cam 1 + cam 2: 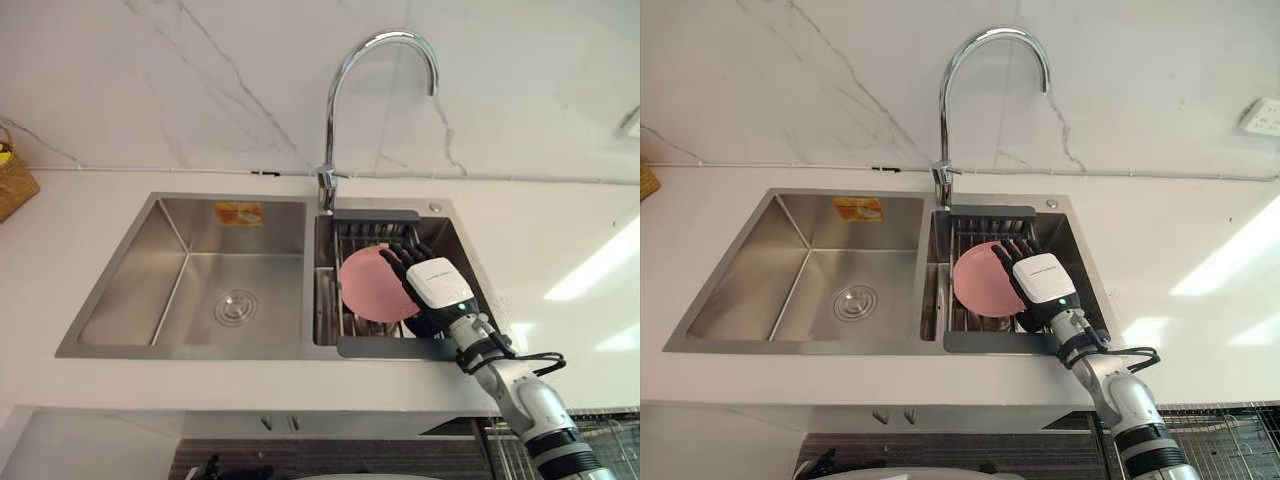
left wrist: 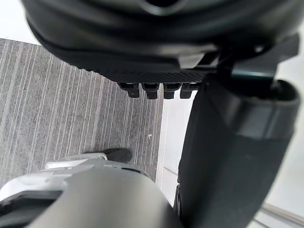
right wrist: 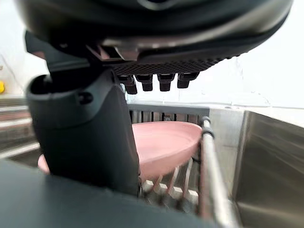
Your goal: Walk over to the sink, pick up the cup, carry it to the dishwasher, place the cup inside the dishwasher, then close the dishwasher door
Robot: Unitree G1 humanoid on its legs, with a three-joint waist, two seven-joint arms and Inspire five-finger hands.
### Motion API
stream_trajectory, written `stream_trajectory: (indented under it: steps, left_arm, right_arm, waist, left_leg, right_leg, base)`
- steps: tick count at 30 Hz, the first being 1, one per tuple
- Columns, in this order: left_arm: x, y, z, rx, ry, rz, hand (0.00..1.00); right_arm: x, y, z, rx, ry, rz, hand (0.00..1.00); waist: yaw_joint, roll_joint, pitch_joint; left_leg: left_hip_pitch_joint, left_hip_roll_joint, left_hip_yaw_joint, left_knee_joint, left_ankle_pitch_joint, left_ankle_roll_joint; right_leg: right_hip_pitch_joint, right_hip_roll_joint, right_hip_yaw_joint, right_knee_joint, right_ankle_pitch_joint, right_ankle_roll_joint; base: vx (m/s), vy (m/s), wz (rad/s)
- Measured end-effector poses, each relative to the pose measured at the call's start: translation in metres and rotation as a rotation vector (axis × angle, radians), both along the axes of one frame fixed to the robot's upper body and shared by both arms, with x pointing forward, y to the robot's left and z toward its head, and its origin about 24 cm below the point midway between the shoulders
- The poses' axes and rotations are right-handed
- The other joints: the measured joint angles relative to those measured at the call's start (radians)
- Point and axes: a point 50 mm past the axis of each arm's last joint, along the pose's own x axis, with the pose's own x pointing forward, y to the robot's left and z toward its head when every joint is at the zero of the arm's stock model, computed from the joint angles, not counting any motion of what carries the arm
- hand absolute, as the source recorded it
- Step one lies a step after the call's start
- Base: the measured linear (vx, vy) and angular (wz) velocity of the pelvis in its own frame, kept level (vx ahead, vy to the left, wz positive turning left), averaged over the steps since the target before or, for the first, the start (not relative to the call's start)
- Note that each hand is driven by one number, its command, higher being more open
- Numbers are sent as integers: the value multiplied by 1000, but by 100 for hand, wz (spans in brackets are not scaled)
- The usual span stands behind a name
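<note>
The sink [image 1: 130,290] is set into a white worktop [image 1: 70,230], with its wide basin towards 9 o'clock and a narrow basin towards 3 o'clock. The tap [image 1: 328,130] rises between them at 12 o'clock.

A slatted drying rack [image 1: 375,346] sits in the narrow basin. In it is a pink dish [image 1: 370,285], shallow and round; whether it leans or lies flat is hard to make out.

The right hand [image 1: 435,285] comes in from 5 o'clock and hangs over the dish's 3 o'clock edge, hiding that edge. Its fingers [image 1: 400,262] are stretched out and slightly spread across the pink surface, clamped on nothing. From above I cannot tell whether they touch it. In the right wrist view the thumb [image 3: 85,128] stands in front of the dish and blocks one side of it.

The left hand [image 2: 156,52] hangs over a grey ribbed floor [image 2: 71,109], with its fingers [image 2: 151,90] loose and apart, holding nothing.

The wide basin shows a drain [image 1: 236,306] and an orange sticker [image 1: 239,213] on its far wall. A wicker basket [image 1: 12,180] at 9 o'clock and a wire rack [image 1: 615,430] at 5 o'clock are both cut off by the frame.
</note>
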Motion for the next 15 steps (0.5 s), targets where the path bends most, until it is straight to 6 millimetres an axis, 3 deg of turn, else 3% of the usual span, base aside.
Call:
stream_trajectory:
  steps: [9, 10, 15]
  left_arm:
    - [3, -1, 1, 14, -37, 4, 100]
    - [3, -1, 1, 15, -38, 4, 100]
    - [4, -1, 1, 33, -48, 15, 100]
  right_arm:
    - [-1, 3, 0, 55, -133, -24, 100]
    - [-1, 2, 0, 57, -138, -29, 0]
    - [-1, 0, -1, 60, -156, -67, 0]
  waist:
    - [4, 5, 24]
    - [4, 5, 25]
    - [4, 7, 25]
  left_leg:
    - [3, -3, -12, -1, 2, 1]
    - [3, -3, -12, -1, 2, 1]
    - [4, -7, -15, -2, 4, 0]
  right_leg:
    - [11, -2, -13, -6, 0, 0]
    - [12, -2, -13, -6, 0, 0]
    - [14, -1, -15, -7, 0, 0]
  base:
    - [-13, -8, 3]
    - [0, 0, 0]
    - [-30, -8, 1]
